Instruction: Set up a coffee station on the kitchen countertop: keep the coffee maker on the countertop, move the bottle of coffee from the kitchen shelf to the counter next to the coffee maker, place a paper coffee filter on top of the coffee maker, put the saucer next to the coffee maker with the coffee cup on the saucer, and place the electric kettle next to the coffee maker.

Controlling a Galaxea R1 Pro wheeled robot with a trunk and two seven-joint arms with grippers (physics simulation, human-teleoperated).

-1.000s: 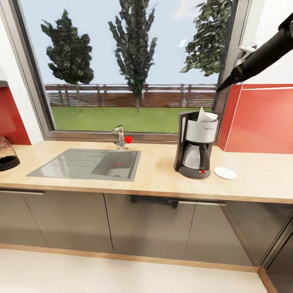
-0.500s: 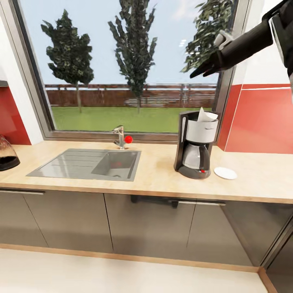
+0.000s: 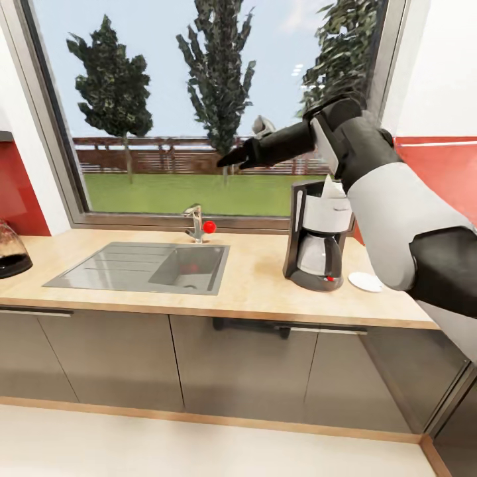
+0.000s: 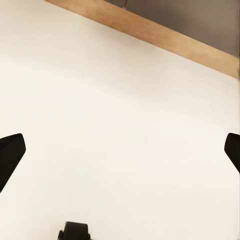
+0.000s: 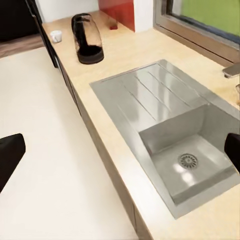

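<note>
The coffee maker (image 3: 317, 245) stands on the kitchen countertop (image 3: 258, 285) right of the sink, with the paper coffee filter (image 3: 333, 190) sticking out of its top. The saucer (image 3: 363, 281) lies just right of it, partly behind my right arm. The electric kettle (image 3: 9, 254) (image 5: 87, 40) sits at the counter's far left, and the coffee cup (image 5: 56, 36) stands beyond it. My right gripper (image 3: 228, 158) (image 5: 121, 152) hangs open and empty high above the sink. My left gripper (image 4: 120, 152) is open over pale floor. The bottle of coffee is out of view.
A steel sink (image 3: 142, 265) with a faucet (image 3: 194, 222) is set in the counter under a large window. Dark grey cabinets (image 3: 252, 371) run below. A red backsplash (image 3: 437, 192) rises behind the counter at the right.
My right arm has swung from the upper right leftward across the window, so its forearm now passes in front of the coffee maker's top and hides part of the saucer.
</note>
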